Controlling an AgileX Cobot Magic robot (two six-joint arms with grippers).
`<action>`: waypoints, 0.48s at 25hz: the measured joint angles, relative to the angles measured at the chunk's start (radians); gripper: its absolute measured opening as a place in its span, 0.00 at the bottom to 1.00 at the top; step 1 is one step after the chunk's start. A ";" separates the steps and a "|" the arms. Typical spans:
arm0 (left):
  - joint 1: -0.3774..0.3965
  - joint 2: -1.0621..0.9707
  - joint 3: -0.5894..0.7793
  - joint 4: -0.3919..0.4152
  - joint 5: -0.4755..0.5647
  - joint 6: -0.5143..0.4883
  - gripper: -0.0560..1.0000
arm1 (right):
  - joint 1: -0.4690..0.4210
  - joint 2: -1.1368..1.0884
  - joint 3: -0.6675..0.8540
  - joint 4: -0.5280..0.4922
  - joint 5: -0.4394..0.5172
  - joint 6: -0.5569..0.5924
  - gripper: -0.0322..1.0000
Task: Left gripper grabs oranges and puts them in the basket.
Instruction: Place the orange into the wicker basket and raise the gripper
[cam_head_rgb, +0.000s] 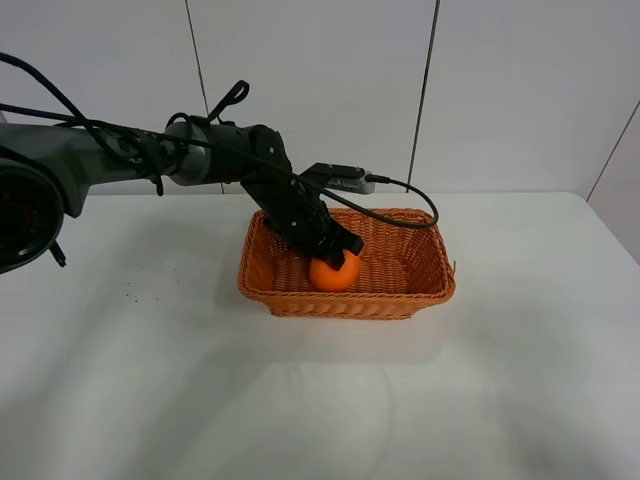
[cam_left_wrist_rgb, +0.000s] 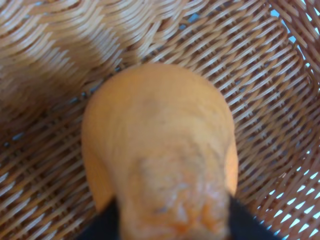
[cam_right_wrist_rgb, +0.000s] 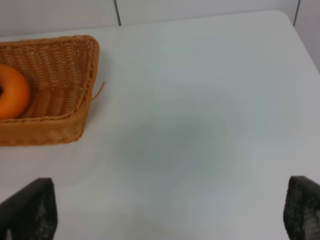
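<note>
The orange (cam_head_rgb: 333, 274) is inside the woven wicker basket (cam_head_rgb: 345, 305), near its front wall. My left gripper (cam_head_rgb: 338, 255) reaches down into the basket from the left and is shut on the orange's top. In the left wrist view the orange (cam_left_wrist_rgb: 160, 150) fills the middle, with a black finger (cam_left_wrist_rgb: 102, 227) on each side and the basket floor (cam_left_wrist_rgb: 260, 75) just behind it. I cannot tell whether the orange touches the floor. My right gripper (cam_right_wrist_rgb: 170, 215) is open and empty over bare table, out of the exterior high view. The right wrist view shows the basket (cam_right_wrist_rgb: 55, 125) and the orange (cam_right_wrist_rgb: 11, 97).
The basket stands mid-table on a white tabletop (cam_head_rgb: 150, 380). A black cable (cam_head_rgb: 405, 205) loops from the left arm over the basket's back rim. A white panelled wall (cam_head_rgb: 320, 80) runs behind the table. A loose wicker strand (cam_right_wrist_rgb: 98, 91) sticks out of the basket's corner.
</note>
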 joint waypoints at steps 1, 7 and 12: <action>0.000 0.000 0.000 0.000 0.000 0.000 0.54 | 0.000 0.000 0.000 0.000 0.000 0.000 0.70; 0.000 -0.005 0.000 0.004 0.000 0.002 0.78 | 0.000 0.000 0.000 0.000 0.000 0.000 0.70; 0.000 -0.043 -0.012 0.022 -0.008 0.003 0.79 | 0.000 0.000 0.000 0.000 0.000 0.000 0.70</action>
